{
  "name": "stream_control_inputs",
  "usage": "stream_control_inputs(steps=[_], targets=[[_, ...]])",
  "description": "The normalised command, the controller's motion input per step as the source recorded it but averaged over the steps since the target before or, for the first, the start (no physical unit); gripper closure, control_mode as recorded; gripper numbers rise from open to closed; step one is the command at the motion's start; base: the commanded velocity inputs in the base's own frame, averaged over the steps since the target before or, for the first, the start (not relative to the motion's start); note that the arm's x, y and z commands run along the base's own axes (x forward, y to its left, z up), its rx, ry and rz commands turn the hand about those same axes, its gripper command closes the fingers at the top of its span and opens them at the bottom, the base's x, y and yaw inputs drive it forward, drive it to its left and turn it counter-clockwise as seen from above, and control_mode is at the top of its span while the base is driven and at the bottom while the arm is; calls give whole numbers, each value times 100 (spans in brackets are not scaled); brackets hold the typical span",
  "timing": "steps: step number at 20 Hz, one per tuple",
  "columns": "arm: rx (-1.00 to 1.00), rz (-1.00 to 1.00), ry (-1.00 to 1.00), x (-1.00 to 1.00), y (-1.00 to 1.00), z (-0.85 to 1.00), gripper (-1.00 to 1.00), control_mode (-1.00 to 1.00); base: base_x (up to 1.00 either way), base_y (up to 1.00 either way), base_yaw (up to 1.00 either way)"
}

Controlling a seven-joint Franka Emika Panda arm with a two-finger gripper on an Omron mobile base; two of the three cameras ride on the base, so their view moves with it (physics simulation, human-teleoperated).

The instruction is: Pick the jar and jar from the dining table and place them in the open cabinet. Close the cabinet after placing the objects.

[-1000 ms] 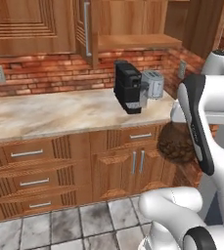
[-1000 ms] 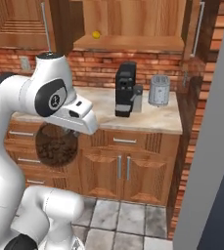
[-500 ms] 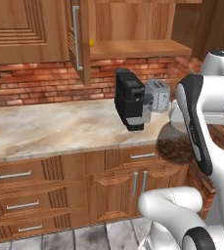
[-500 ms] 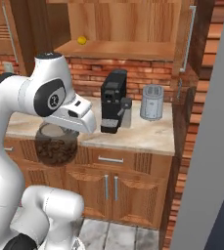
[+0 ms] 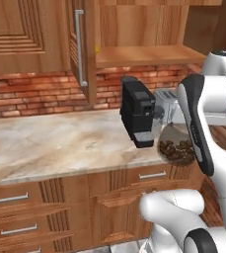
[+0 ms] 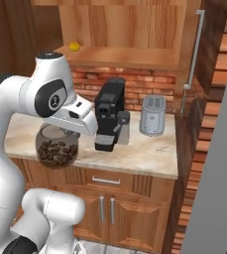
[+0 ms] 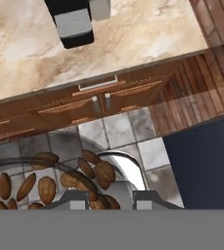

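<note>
The gripper [image 7: 103, 199] is clamped on the jar [image 6: 58, 146] of brown beans. It hangs off the counter's [image 5: 60, 143] front edge, near the coffee machine [image 5: 138, 118].

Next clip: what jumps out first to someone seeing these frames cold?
The clear jar of brown beans, hanging under the white arm's wrist in front of the marbled counter, with the gripper closed on it. Next, the black coffee machine and a silver toaster standing on that counter. Above them, the open cabinet holds a small yellow thing on its shelf.
</note>
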Motion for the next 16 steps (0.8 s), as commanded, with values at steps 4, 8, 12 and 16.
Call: stream_control_inputs(steps=[4,8,12,16], targets=[[0,0,0,0,0,0,100,100,50,0,-4],[0,0,0,0,0,0,100,100,55,0,-9],[0,0,0,0,0,0,100,100,34,0,-12],[0,0,0,0,0,0,100,100,0,0,0]])
